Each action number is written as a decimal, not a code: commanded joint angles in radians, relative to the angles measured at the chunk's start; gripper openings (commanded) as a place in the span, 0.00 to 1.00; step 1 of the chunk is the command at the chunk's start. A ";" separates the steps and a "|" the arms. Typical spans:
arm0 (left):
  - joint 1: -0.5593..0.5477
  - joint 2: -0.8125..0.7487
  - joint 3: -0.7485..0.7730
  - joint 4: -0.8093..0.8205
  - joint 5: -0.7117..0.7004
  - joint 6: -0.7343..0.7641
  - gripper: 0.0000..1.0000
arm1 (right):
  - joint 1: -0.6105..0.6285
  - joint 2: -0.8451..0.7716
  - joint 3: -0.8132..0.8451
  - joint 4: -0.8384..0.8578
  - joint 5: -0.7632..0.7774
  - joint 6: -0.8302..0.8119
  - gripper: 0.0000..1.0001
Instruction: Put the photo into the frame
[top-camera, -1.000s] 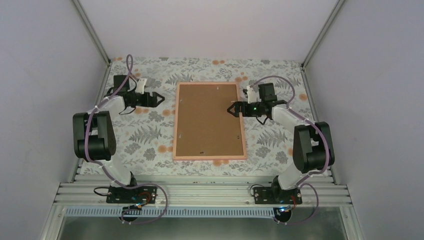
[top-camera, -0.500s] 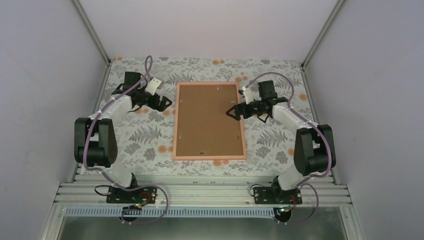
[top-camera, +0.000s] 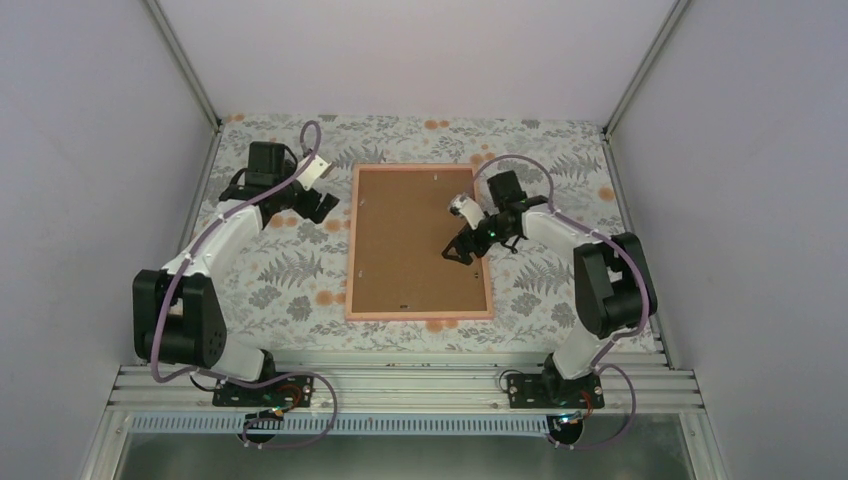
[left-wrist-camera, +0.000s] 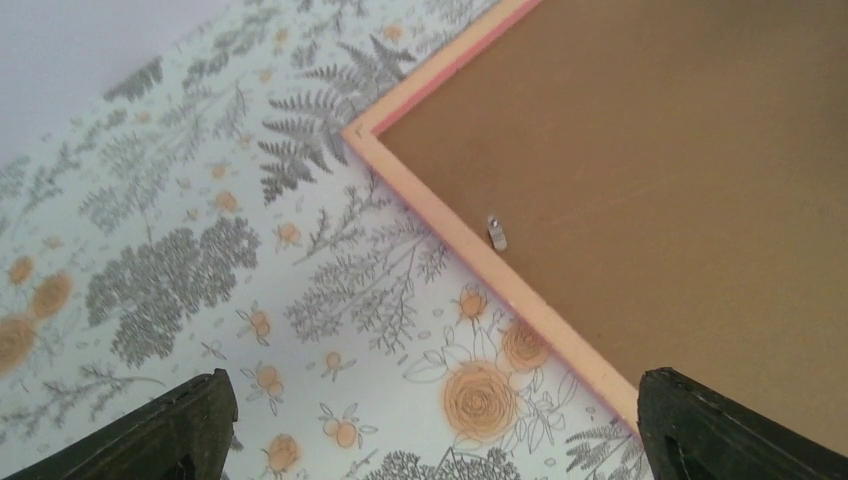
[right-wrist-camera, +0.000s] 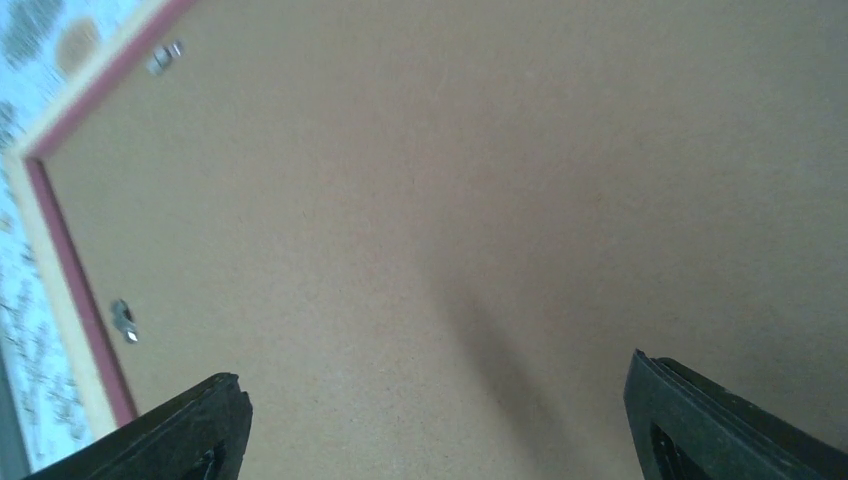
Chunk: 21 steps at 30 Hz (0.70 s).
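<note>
The flowered surface (top-camera: 290, 270) fills the floor of the cell. In the middle of it lies the frame (top-camera: 420, 314), flat and back side up, with the brown backing board (top-camera: 415, 240) seated inside its pink-orange rim. I can't see the photo in any view, and I can't tell whether it is under the board or somewhere else.

My left hand (top-camera: 322, 205) hovers just outside the frame's far left corner. Its fingers (left-wrist-camera: 180, 430) are spread wide and nothing is between them. My right hand (top-camera: 458, 252) hangs over the right part of the board, equally wide apart and holding nothing.

Small metal clips (left-wrist-camera: 496, 232) sit along the inner edge of the rim, and I judge that they pin the board down.

The main risk is prying at the board before those clips are turned aside, because that would lift or skid the whole frame. A fingertip coming down on the thin rim could also tip it or slip off the clip. If the photo is under the board, a hard press might crease it.
</note>
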 joint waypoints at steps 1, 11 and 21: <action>-0.018 0.013 0.015 -0.030 -0.006 0.022 1.00 | 0.072 0.038 -0.038 0.000 0.180 -0.083 0.91; -0.151 0.052 -0.052 -0.046 -0.080 0.064 1.00 | 0.078 0.088 -0.110 -0.075 0.225 -0.167 0.86; -0.249 0.084 -0.069 -0.065 -0.002 0.063 1.00 | 0.118 -0.097 -0.130 -0.033 0.284 -0.319 0.89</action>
